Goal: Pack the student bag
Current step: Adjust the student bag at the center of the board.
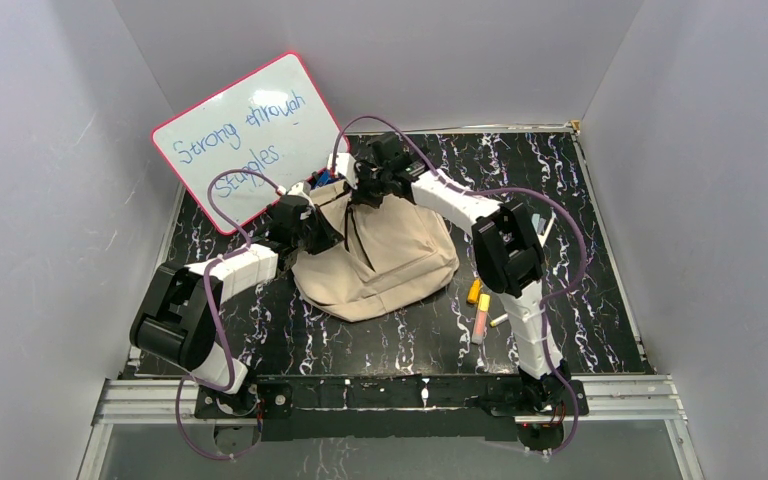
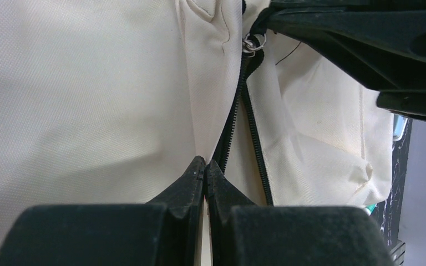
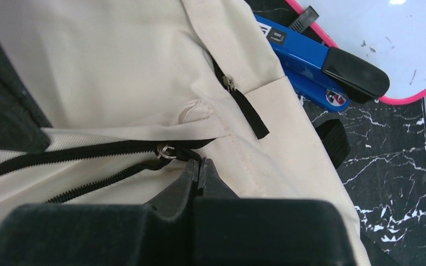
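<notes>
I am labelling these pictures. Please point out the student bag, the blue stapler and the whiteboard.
student bag (image 1: pixel 390 265): top external view, on its beige front fabric.
blue stapler (image 3: pixel 299 64): right wrist view, on its blue body.
whiteboard (image 1: pixel 240 140): top external view, on its white surface.

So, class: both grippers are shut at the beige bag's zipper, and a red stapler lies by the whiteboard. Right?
The stapler is blue, not red; the right wrist view shows it by the whiteboard. The left gripper and right gripper are shut at the student bag's zipper.
</notes>
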